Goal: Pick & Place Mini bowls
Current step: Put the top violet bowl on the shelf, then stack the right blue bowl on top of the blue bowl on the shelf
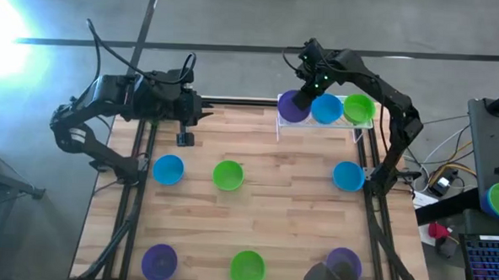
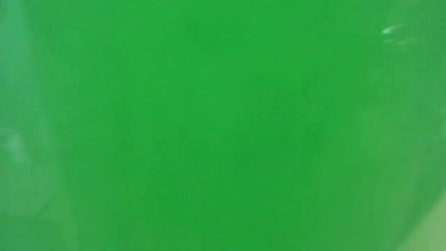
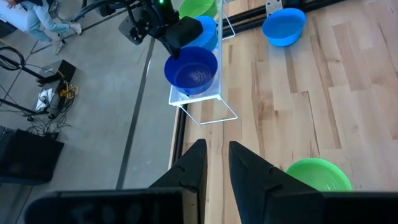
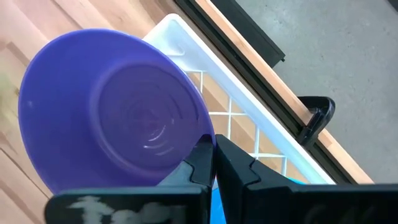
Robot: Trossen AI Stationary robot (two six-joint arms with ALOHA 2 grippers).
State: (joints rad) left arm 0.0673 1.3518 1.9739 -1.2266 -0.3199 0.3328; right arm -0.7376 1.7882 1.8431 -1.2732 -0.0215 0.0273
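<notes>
A: Any labels or writing you can read from where you sit?

B: None that I can make out. What I have is the white wire rack (image 1: pixel 324 125) at the far edge of the counter (image 1: pixel 290 175). It holds a blue bowl (image 1: pixel 326 109) and a green bowl (image 1: pixel 359 108), and my right end effector (image 4: pixel 213 163) is closed on the rim of a purple bowl (image 4: pixel 112 134), held tilted right at the rack's left end.

A: And the left one?

B: My left end effector (image 3: pixel 216 163) hovers over the counter's far left part, fingers slightly apart, nothing between them.

A: Other bowls?

B: Loose on the counter: a blue one (image 1: pixel 168 169) beside a green one (image 1: pixel 228 174), another blue (image 1: pixel 347 175) on the right, then purple (image 1: pixel 159 260), green (image 1: pixel 247 267) and purple (image 1: pixel 343 264) along the near edge. The low camera shows only solid green.
</notes>
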